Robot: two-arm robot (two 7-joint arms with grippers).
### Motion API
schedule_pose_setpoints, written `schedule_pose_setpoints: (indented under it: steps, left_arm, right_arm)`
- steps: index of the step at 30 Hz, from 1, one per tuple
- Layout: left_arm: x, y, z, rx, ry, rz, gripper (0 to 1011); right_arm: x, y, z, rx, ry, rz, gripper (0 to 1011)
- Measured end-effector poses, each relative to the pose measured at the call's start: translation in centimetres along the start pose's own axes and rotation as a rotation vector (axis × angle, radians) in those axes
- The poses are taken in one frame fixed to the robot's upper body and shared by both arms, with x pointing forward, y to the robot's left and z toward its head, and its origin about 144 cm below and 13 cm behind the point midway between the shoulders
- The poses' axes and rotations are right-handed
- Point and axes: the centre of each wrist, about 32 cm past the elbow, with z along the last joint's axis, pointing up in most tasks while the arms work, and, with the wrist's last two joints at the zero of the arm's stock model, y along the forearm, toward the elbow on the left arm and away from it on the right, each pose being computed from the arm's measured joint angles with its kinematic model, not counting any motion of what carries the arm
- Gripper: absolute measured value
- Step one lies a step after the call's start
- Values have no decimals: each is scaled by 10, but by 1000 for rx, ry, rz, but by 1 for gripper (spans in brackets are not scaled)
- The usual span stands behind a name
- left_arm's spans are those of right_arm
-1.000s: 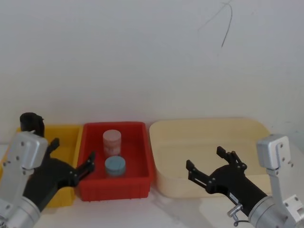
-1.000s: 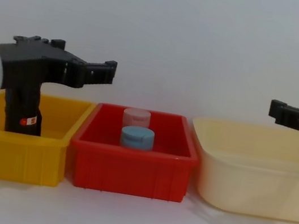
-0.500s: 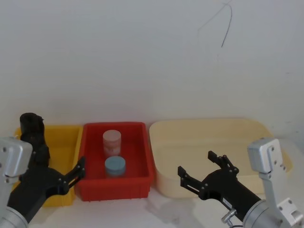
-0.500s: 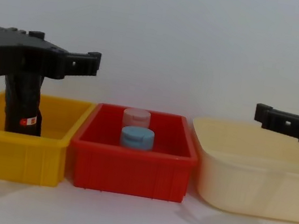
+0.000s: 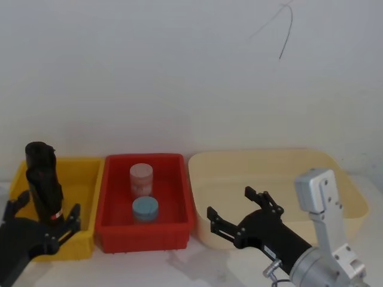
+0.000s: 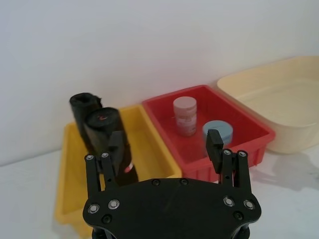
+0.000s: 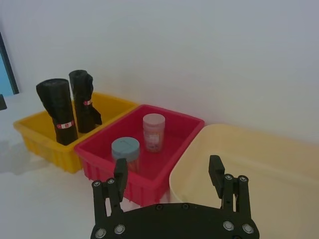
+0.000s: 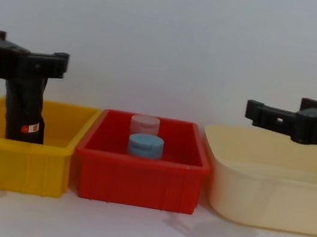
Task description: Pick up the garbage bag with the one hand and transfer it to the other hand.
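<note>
I am at the reach step, with nothing grasped yet. My left hand [image 6: 164, 145] has its fingers spread wide and empty. The garbage bag [image 5: 42, 179] stands upright in the yellow bin [image 5: 84, 179], just beyond those fingertips and roughly in line with the left one. A second black roll [image 6: 82, 107] stands close behind it. My right hand [image 5: 230, 203], fingers also wide, waits with the cream tub [image 5: 269, 173] beyond its fingertips. Next, I judge, the left fingers must go forward around the roll's upper part, clear the bin wall, then close. Since a second ago my left hand has drawn back from the red bin [image 5: 179, 179] to face the roll. My right hand has slid toward that red bin.
</note>
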Motion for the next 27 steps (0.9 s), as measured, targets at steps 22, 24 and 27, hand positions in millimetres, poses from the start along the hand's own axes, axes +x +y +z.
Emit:
schedule_pose_setpoints:
  steps: [22,24,27]
  left_arm:
    - [43,-5,-26,-49,36,44,1001]
    - [46,-6,-28,-51,42,47,1001]
    - [51,-8,-30,-53,52,52,1001]
  right_arm:
    - [-15,23,12,7,-22,39,1001]
    - [-16,25,14,4,-27,42,1001]
    - [-17,27,17,-4,-35,45,1001]
